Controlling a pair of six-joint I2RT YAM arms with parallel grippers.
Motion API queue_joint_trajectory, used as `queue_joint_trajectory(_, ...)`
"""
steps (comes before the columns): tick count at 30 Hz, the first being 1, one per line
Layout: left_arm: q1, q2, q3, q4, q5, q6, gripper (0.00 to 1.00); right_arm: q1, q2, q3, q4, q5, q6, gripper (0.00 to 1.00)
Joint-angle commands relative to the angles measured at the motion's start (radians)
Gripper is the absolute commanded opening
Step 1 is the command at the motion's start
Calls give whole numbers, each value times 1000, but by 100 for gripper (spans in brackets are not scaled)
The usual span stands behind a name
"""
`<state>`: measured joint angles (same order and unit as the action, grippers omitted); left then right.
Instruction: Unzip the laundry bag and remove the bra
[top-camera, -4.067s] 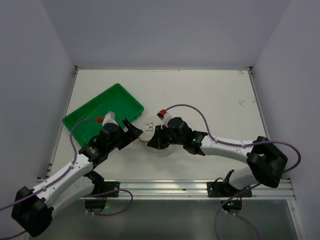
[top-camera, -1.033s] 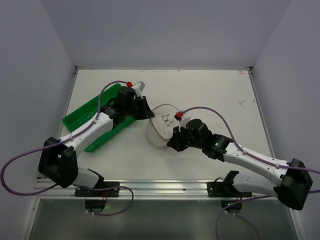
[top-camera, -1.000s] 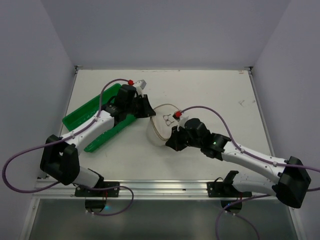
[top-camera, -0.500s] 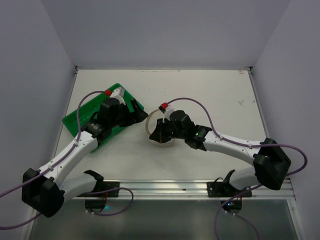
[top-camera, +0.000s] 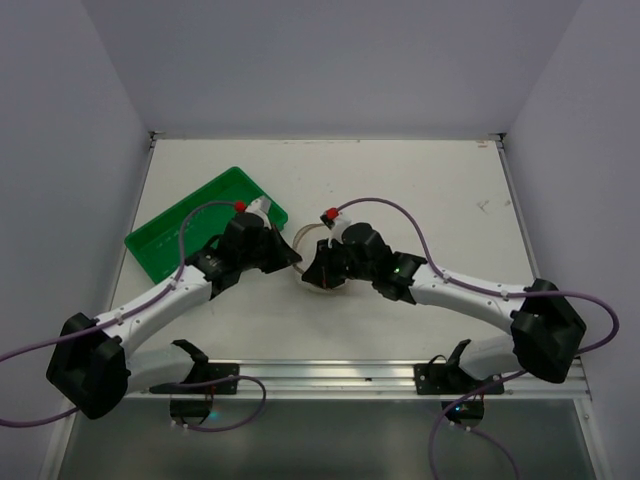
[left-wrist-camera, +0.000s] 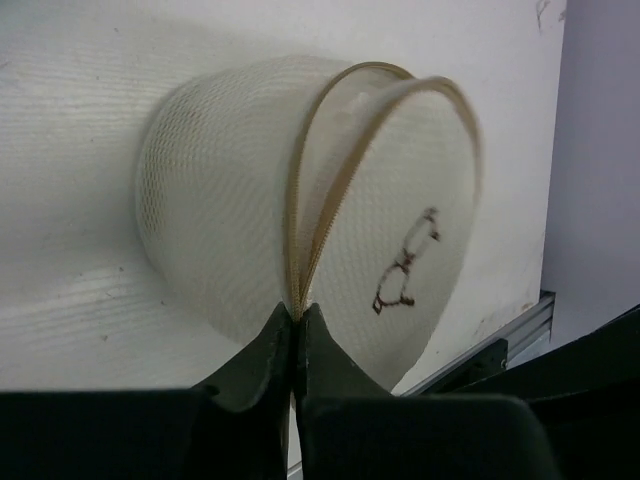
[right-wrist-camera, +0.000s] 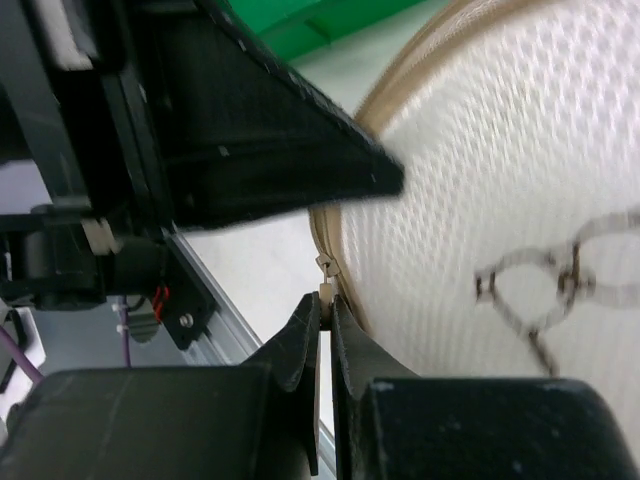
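The laundry bag (left-wrist-camera: 220, 200) sat on the desk (top-camera: 430, 190) between your two pincers, in the near half and just right of the green tray (top-camera: 200, 225). It was tipped up rather than lying flat. In the left wrist view its mesh body bulged to the left, and the round face with the dark bra drawing (left-wrist-camera: 405, 272) stood to the right. The tan zip (left-wrist-camera: 300, 190) was parted along the rim there. Its two tapes ran as separate arcs over the top and met in a point at the bottom of that view.

Your left pincer (left-wrist-camera: 296, 322) was clamped on that meeting point, its two dark fingers (left-wrist-camera: 262, 350) pressed together with only the bag's rim between them. Your right pincer (right-wrist-camera: 326, 308) was drawn narrow, almost fully together. The small pale zip pull (right-wrist-camera: 325, 292) was caught between its tips, right against the tan rim. The drawn face of the bag filled the right side of that view. The black body of your left pincer loomed at the upper left of it, so the two pincers were close together on the same stretch of rim.

From above, your left arm reached in from the lower left, passing the near side of the tray, and your right arm came in from the lower right. The tray lay at an angle on the left of the desk, with its near-right corner close to the bag. Whether the two touched, I could not tell.
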<state>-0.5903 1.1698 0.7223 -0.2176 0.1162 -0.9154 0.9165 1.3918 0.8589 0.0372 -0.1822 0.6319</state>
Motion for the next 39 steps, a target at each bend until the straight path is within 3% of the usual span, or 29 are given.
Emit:
queue_joint_trajectory(1, 1, -22, 12, 29, -55, 0, 0, 5, -97, -52, -95, 56, -37, 0)
queue_joint_trajectory(5, 26, -64, 23, -15, -56, 33, 0, -37, -268, -190, -170, 148, -70, 0)
queue_joint_trajectory(9, 35, -104, -15, -35, -41, 39, 0, -290, -426, -313, -229, 98, -83, 0)
queue_joint_trajectory(11, 35, -131, -64, -20, -9, 18, 0, -321, -465, -320, -247, 105, -113, 0)
queue_joint_trajectory(17, -77, -231, -231, 104, -41, -111, 0, -321, -393, -252, -232, 23, -176, 1)
queue_joint_trajectory(19, -104, -254, -294, 147, -70, -155, 2, -321, -357, -226, -240, 7, -182, 10)
queue_joint_trajectory(20, -106, -278, -313, 164, -87, -166, 13, -321, -352, -219, -244, 0, -185, 24)
queue_joint_trajectory(22, -106, -305, -352, 199, -104, -180, 27, -320, -356, -202, -263, -8, -190, 37)
queue_joint_trajectory(23, -106, -332, -357, 199, -111, -180, 41, -320, -370, -193, -273, -8, -192, 50)
queue_joint_trajectory(25, -106, -355, -347, 199, -144, -165, 57, -317, -392, -164, -316, -2, -193, 61)
queue_joint_trajectory(26, -105, -377, -336, 189, -168, -155, 73, -312, -416, -153, -332, 6, -196, 68)
queue_joint_trajectory(29, -105, -401, -273, 107, -223, -113, 85, -297, -459, -106, -382, 47, -193, 74)
queue_joint_trajectory(35, -102, -395, -169, 14, -279, 15, 77, -228, -487, -52, -389, 125, -166, 76)
queue_joint_trajectory(39, -101, -299, -94, 53, -205, 223, 70, -226, -459, -61, -370, 109, -153, 76)
